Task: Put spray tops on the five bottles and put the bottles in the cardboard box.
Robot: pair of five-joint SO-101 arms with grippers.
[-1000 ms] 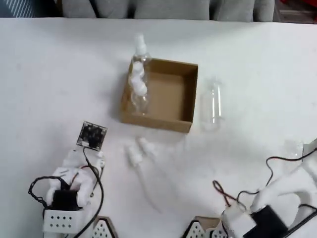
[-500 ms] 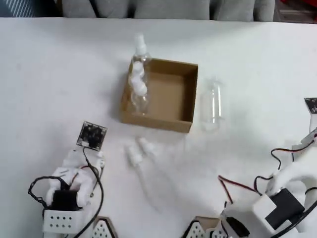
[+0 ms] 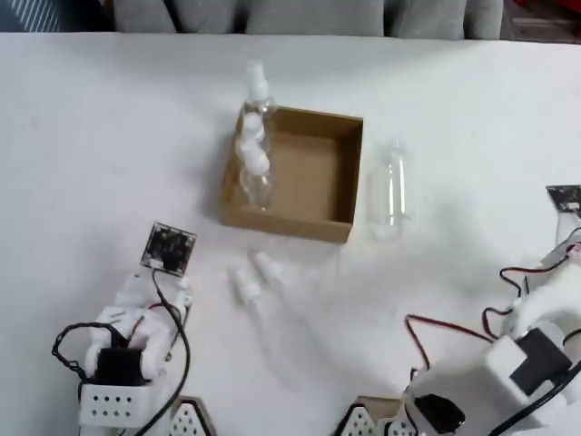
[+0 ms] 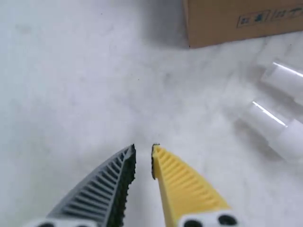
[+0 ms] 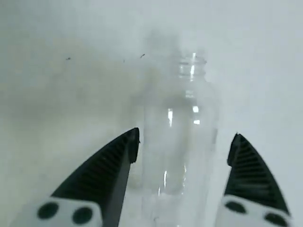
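Observation:
The cardboard box (image 3: pixel 313 173) stands mid-table with capped bottles (image 3: pixel 253 156) along its left wall and another capped bottle (image 3: pixel 257 86) at its far corner. An uncapped clear bottle (image 3: pixel 388 195) lies right of the box. Two spray tops (image 3: pixel 259 277) lie in front of it, also seen beside the box corner (image 4: pixel 236 21) with clear covers (image 4: pixel 274 120). My left gripper (image 4: pixel 143 147) is shut and holds nothing, low over bare table. My right gripper (image 5: pixel 185 135) is open, its fingers on either side of an uncapped clear bottle (image 5: pixel 182 109).
The left arm (image 3: pixel 127 341) sits at the front left and the right arm (image 3: pixel 531 350) at the front right edge, with loose red and black wires (image 3: pixel 445 329) trailing. Chairs (image 3: pixel 290 14) line the far edge of the white table (image 3: pixel 109 127).
The right arm has swung out toward the right edge and extended farther back, and its wrist board now shows at the right side. The left arm and the bottles have stayed put.

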